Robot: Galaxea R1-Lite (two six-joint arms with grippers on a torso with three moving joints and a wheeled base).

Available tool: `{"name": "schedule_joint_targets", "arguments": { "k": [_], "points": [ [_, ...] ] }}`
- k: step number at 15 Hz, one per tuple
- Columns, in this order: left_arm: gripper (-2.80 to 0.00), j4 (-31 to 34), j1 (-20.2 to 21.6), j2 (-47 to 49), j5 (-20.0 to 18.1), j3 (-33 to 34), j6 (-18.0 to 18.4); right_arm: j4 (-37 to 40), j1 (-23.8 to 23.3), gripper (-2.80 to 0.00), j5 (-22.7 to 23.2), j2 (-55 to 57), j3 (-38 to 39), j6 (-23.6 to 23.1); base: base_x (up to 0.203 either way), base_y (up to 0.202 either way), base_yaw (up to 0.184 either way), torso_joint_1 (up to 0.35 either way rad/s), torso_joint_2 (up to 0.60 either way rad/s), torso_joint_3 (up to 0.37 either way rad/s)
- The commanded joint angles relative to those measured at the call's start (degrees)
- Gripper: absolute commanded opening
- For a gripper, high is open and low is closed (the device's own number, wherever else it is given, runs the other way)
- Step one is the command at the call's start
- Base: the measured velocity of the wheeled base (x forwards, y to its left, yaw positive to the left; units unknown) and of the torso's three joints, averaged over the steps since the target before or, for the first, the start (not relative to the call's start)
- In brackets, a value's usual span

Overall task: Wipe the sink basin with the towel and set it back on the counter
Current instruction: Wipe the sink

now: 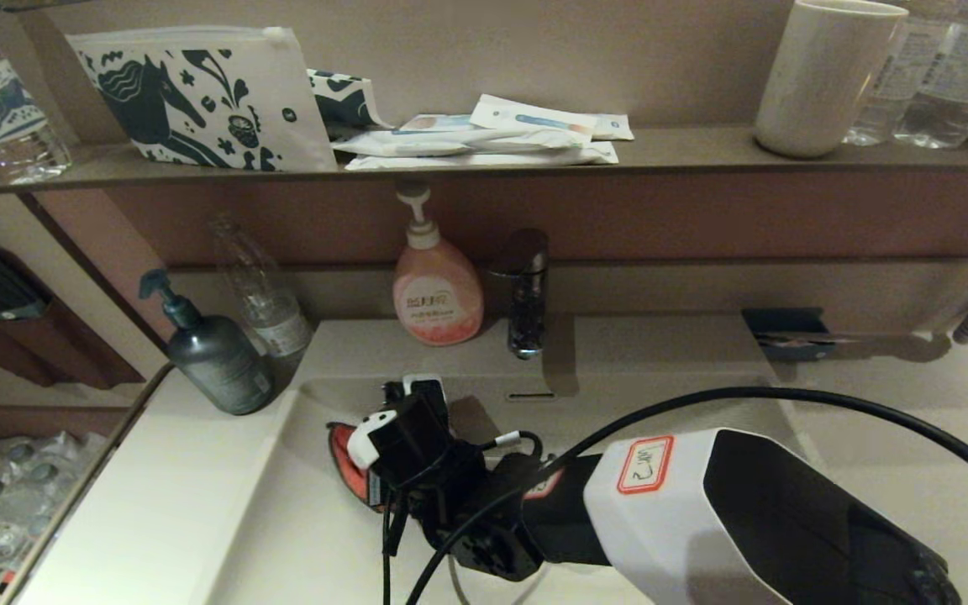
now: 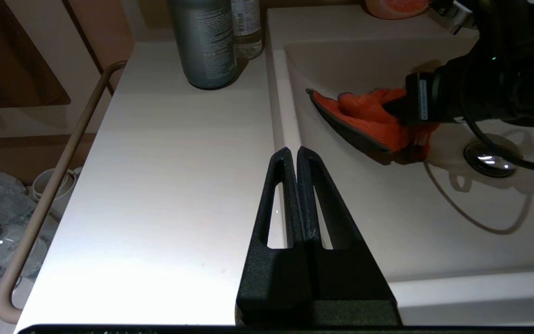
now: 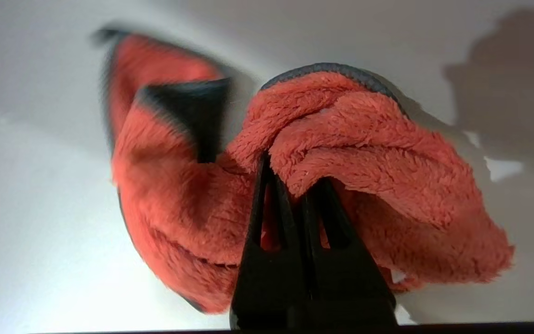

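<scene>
Right claw (image 3: 295, 174) clamped on the towel (image 3: 364, 153) inside the sink basin (image 2: 434, 222); left claw (image 2: 293, 155) closed together.

The right arm (image 1: 744, 512) carries a white sticker with a red border (image 1: 644, 464) bearing a dark handwritten mark that cannot be made out. The pink soap bottle (image 1: 436, 294) at the far side of the sink, just left of the tap, has a white brand label of a few characters across its belly, too small to read. The grey pump bottle (image 2: 204, 41) on the left of the counter and the clear bottle (image 2: 245, 23) beside it both show lines of fine print that stay illegible.
</scene>
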Motion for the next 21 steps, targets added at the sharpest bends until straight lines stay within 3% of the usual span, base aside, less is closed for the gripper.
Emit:
{"name": "schedule_joint_targets", "arguments": {
  "k": [1,13,18,21],
  "points": [
    [-2.8,0.0,0.0,0.0,0.0,0.0,0.0,-0.1,-0.2,-2.8,-0.3,-2.7,2.1,0.2,0.0,0.0,0.0,0.0,0.0,0.0],
    [-2.8,0.0,0.0,0.0,0.0,0.0,0.0,-0.2,-0.7,-2.8,-8.8,-14.3,15.8,-3.4,0.0,0.0,0.0,0.0,0.0,0.0],
    [-2.8,0.0,0.0,0.0,0.0,0.0,0.0,-1.1,-2.3,-2.8,-8.9,-13.3,14.4,-5.6,0.0,0.0,0.0,0.0,0.0,0.0],
    [-2.8,0.0,0.0,0.0,0.0,0.0,0.0,-5.2,-1.2,-2.8,-8.2,-11.3,13.0,-10.0,0.0,0.0,0.0,0.0,0.0,0.0]
  ]
}}
